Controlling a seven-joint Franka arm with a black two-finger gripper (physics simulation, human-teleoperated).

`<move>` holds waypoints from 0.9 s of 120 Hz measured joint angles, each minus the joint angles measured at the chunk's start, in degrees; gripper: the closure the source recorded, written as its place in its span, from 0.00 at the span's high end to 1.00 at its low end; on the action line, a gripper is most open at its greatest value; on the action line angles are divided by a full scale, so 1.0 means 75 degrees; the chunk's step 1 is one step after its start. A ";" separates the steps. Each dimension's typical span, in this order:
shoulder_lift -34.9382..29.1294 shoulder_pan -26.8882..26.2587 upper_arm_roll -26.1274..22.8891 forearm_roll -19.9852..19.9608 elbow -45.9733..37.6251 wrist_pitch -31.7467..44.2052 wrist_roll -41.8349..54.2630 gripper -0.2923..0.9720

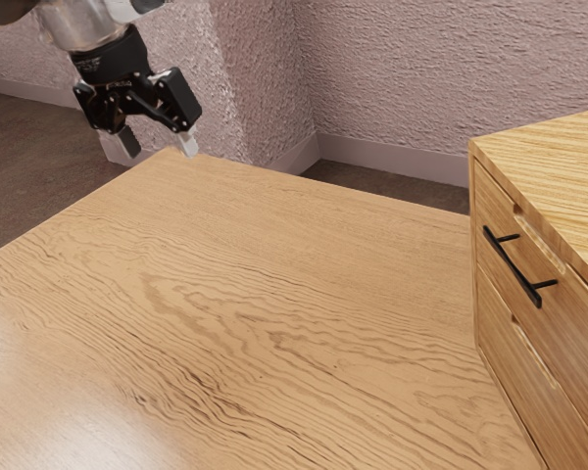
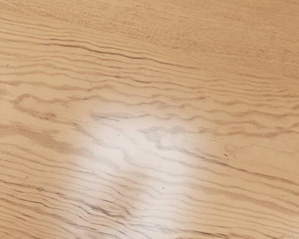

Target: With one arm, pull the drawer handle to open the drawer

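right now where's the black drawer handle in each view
exterior view: black drawer handle at the right, on the upper drawer of the wooden cabinet.
wrist view: the camera faces the table top, away from the handle.
shared landmark: the table top's wavy wood grain.

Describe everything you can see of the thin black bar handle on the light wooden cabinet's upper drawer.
The thin black bar handle is a straight, slim rod, matte and metal-looking, held off the upper drawer front by two short posts near its ends. It runs along the front of the light wooden cabinet at the exterior view's right, and that drawer looks closed. Nothing touches it: the black two-finger gripper hangs open, far off at the upper left.
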 joint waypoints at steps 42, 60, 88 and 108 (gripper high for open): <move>0.0146 -0.0326 -0.0028 0.0011 0.0023 -0.0105 -0.0133 0.77; 0.0104 -0.0369 -0.0238 0.0025 -0.0049 -0.0137 -0.0555 0.77; 0.0144 -0.1169 -0.0555 0.0199 -0.0088 -0.0205 -0.1972 0.77; 0.0142 -0.1882 -0.0888 0.0138 -0.0285 0.0432 -0.3003 0.77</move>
